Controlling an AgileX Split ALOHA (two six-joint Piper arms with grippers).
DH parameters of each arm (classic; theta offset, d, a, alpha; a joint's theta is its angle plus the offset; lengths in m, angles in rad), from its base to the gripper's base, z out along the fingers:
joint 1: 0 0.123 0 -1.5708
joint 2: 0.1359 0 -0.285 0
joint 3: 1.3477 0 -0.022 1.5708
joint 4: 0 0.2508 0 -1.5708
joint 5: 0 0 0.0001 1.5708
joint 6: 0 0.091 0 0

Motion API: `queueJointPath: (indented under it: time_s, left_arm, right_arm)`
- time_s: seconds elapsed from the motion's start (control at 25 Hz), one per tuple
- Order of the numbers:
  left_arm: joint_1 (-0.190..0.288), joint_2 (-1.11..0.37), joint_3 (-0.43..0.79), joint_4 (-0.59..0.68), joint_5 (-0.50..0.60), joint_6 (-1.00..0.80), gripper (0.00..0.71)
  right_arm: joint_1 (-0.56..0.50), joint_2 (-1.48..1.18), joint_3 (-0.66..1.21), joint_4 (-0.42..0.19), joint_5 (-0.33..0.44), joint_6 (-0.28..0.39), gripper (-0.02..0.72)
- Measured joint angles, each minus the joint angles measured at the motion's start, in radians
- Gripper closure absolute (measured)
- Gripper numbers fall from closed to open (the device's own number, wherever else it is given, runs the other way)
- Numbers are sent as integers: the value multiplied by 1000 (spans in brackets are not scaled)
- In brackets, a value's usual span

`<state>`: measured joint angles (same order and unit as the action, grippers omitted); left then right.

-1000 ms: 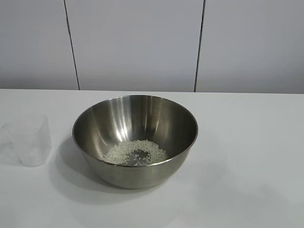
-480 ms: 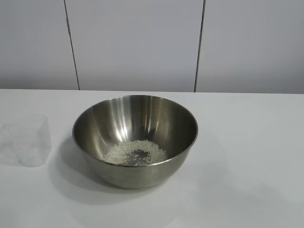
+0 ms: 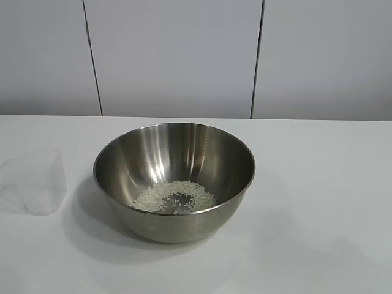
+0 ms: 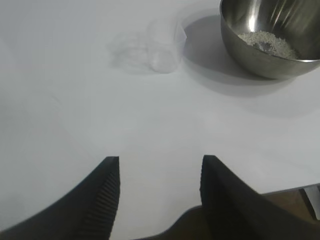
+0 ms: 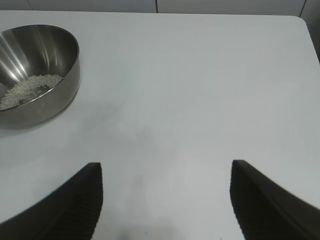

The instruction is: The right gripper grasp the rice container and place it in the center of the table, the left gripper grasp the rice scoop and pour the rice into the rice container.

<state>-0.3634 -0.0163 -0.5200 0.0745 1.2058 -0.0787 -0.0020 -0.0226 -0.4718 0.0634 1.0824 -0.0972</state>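
We see the table (image 3: 318,184) first, a plain white top that fills all three views, with a pale panelled wall (image 3: 177,55) behind it that only the exterior and right wrist views show. On it stands the rice container (image 3: 174,180), the big shiny steel bowl, upright and about midway across the tabletop in the exterior view; we take it as our landmark. Both wrist views catch only part of this bowl – the left wrist view its lower side and rim, the right wrist view one cut-off half. The rice scoop (image 3: 38,180) stands upright on the table to the left of the bowl, well clear of it, with nothing in it that we can make out; in the left wrist view it shows as a faint translucent shape, and the right wrist view does not show it at all. The rice (image 3: 176,197) lies as a thin, ragged patch on the bowl's floor. Neither arm shows in the exterior view – only the wrist views give us the tools. The left gripper (image 4: 160,192) hangs over bare table short of the scoop, fingers apart and holding nothing. The right gripper (image 5: 166,200) sits on the bowl's other side, well away from it, fingers spread wider and likewise holding nothing.
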Motion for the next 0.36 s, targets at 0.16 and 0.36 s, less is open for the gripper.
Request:
queueJointPath:
  time_s: [0.16,0.36]
  left_arm:
    - [0,0,33,-6,-58,1,347]
    - [0,0,35,-7,-63,3,347]
  right_arm:
    - [0,0,0,0,0,0,209]
    - [0,0,0,0,0,0,209]
